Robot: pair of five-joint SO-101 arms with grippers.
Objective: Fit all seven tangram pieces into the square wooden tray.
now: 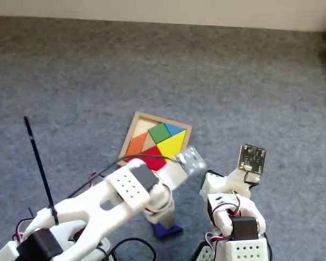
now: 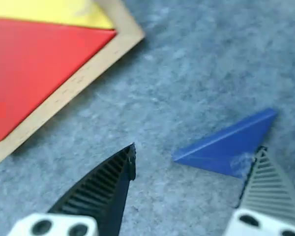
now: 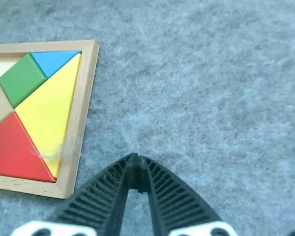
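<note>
The square wooden tray (image 1: 129, 136) lies mid-table and holds orange (image 1: 137, 144), green (image 1: 159, 132), light blue (image 1: 174, 129), yellow (image 1: 171, 144) and red (image 1: 154, 160) pieces, with some bare wood showing. A dark blue triangle (image 2: 225, 145) lies on the carpet outside the tray (image 2: 73, 86), near its red-piece corner. My left gripper (image 2: 194, 157) stands open just above the carpet, and its pale finger (image 2: 259, 187) touches the triangle's edge. In the high view that triangle (image 1: 167, 230) peeks out under the left arm. My right gripper (image 3: 136, 164) is shut and empty, off the tray's (image 3: 86, 98) yellow side.
Grey carpet covers the table all round the tray. The left arm (image 1: 119, 196) crosses the near left and overhangs the tray's near corner. The right arm (image 1: 233, 217) sits at the near right. Black cables (image 1: 38, 163) trail at the left.
</note>
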